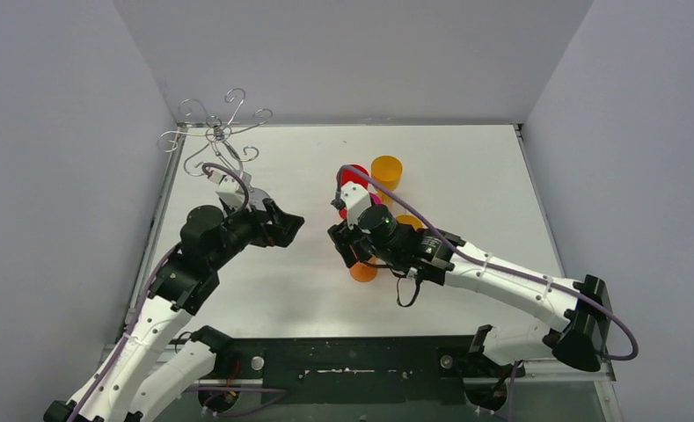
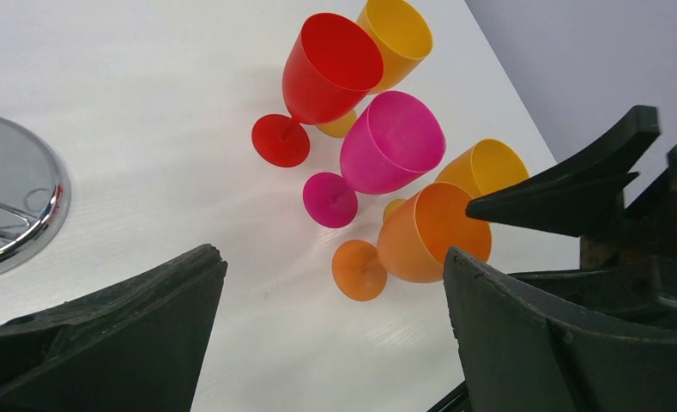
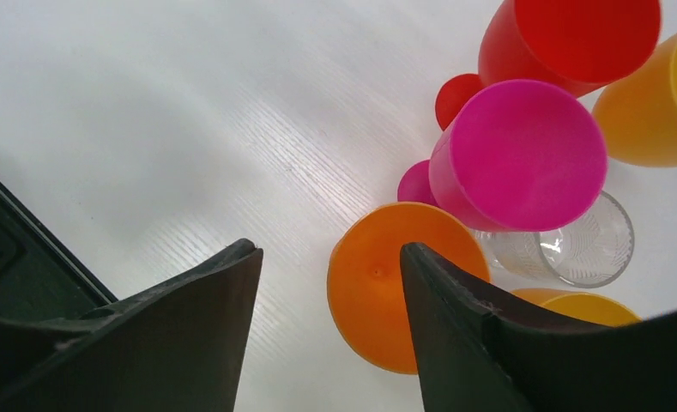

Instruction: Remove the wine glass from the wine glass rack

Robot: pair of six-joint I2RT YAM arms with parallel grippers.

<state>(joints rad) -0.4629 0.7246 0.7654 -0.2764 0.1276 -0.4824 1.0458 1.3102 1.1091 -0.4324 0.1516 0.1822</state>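
The right claw point(image 1: 347, 251) is seen in the top view with its jaws parted, just over the orange wine glass point(image 1: 363, 271). This glass stands on the white worktop point(image 1: 466, 176), at the near edge of a group of coloured glasses. The left claw point(image 1: 290, 227) is spread wide and carries nothing. The wine glass rack point(image 1: 215, 132) is found at the far left corner, well apart from the glass. No glass is seen on its arms, so the glass is judged to be already off. The left arm is nearer to the rack, the right arm to the glass.

In the left wrist view the left claw point(image 2: 332, 257) is shown open and empty. The orange wine glass point(image 2: 433, 236) is seen upright on its foot, its long axis rising from the worktop, beside a pink glass point(image 2: 392, 142). One finger point(image 2: 566, 193) of the right claw is at its rim. Of the wine glass rack point(image 2: 21, 197) only the shiny round base is shown.

In the right wrist view the right claw point(image 3: 328, 251) is open. The orange wine glass point(image 3: 369, 292) lies against one finger, and bare worktop is seen between it and the other, so it is not gripped. Backing the claw away from the glass is judged to be needed next. No brand, label or writing can be read.
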